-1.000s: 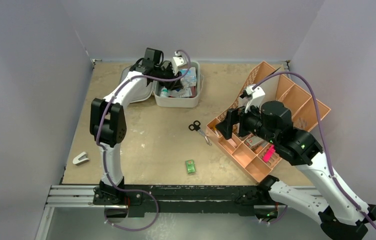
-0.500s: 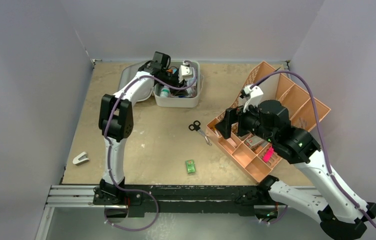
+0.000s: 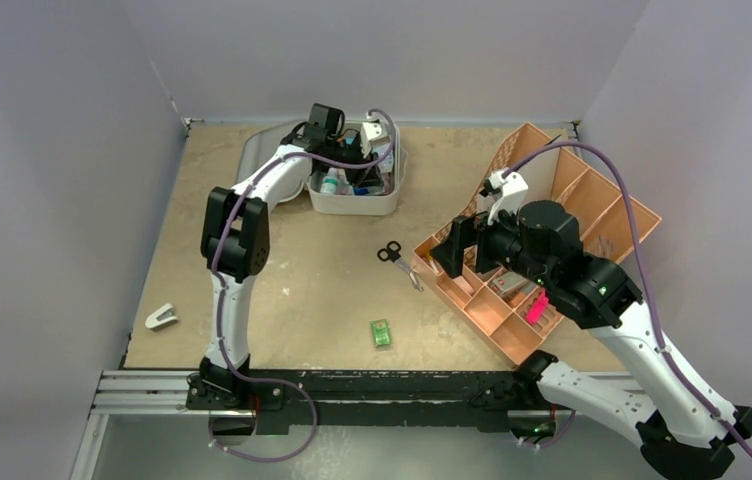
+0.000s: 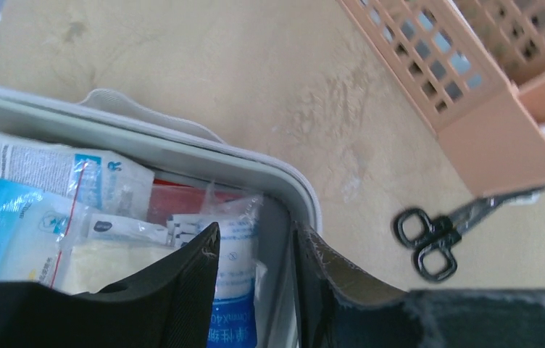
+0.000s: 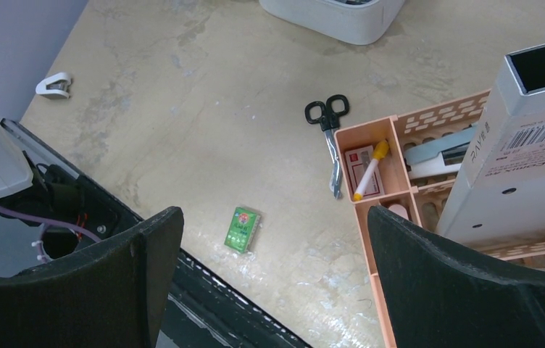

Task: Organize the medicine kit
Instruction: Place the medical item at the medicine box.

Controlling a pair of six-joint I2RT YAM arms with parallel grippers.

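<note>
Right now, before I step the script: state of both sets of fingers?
Left gripper: fingers partly apart over a packet in the medicine kit; grip cannot be told.
Right gripper: open, empty.

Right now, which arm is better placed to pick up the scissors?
Right, probably. The right fingers, open, hang above the table near the scissors beside the orange tray; the left fingers are far off, over the medicine kit.

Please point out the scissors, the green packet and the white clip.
scissors (image 5: 333, 148), right wrist view, on the shank.
green packet (image 5: 243, 229), right wrist view, its centre.
white clip (image 3: 161, 319), top external view, its body.
</note>
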